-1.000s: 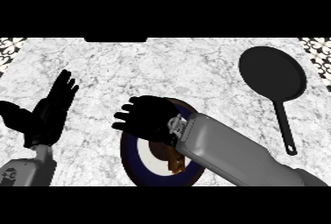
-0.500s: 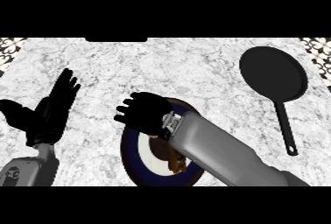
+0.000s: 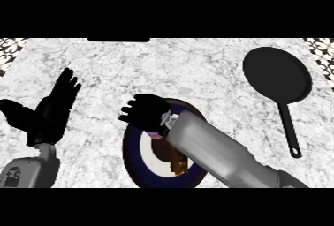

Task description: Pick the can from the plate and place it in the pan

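Note:
My right hand (image 3: 146, 114) hovers over the upper left part of a dark blue plate (image 3: 137, 159), its fingers curled. A small purple sliver of the can (image 3: 156, 135) shows just under the palm; the hand and the grey forearm hide the rest of it. The forearm crosses the plate from the lower right. The black pan (image 3: 276, 73) lies at the upper right, far from the hand, with its handle (image 3: 290, 130) pointing toward me. My left hand (image 3: 53, 112) stands open at the left edge, fingers up, resting.
The marble counter (image 3: 195, 66) runs across the whole view. A brown patch (image 3: 179, 165) shows in the plate's middle beside the forearm. Patterned strips (image 3: 323, 46) mark the far corners.
My right hand has shifted slightly up and to the left over the plate. The left hand and the pan have stayed where they were.

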`<action>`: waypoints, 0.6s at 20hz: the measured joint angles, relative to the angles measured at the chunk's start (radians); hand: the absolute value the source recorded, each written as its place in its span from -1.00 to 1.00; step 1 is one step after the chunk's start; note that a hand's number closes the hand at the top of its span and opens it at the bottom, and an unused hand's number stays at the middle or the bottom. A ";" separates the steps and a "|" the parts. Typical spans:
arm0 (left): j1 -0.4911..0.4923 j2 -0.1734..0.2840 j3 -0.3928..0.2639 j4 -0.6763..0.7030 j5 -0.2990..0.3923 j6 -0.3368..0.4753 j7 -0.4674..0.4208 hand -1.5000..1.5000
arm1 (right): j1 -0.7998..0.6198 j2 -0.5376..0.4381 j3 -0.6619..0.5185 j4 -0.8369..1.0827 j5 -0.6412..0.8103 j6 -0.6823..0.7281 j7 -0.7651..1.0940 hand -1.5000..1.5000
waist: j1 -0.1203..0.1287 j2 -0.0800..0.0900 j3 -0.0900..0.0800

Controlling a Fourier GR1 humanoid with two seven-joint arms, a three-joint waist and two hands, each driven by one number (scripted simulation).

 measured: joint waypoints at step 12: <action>0.003 -0.018 0.012 -0.010 -0.018 -0.026 0.018 0.00 | -0.007 0.003 0.092 0.141 -0.102 -0.140 0.006 1.00 | 0.008 -0.001 0.000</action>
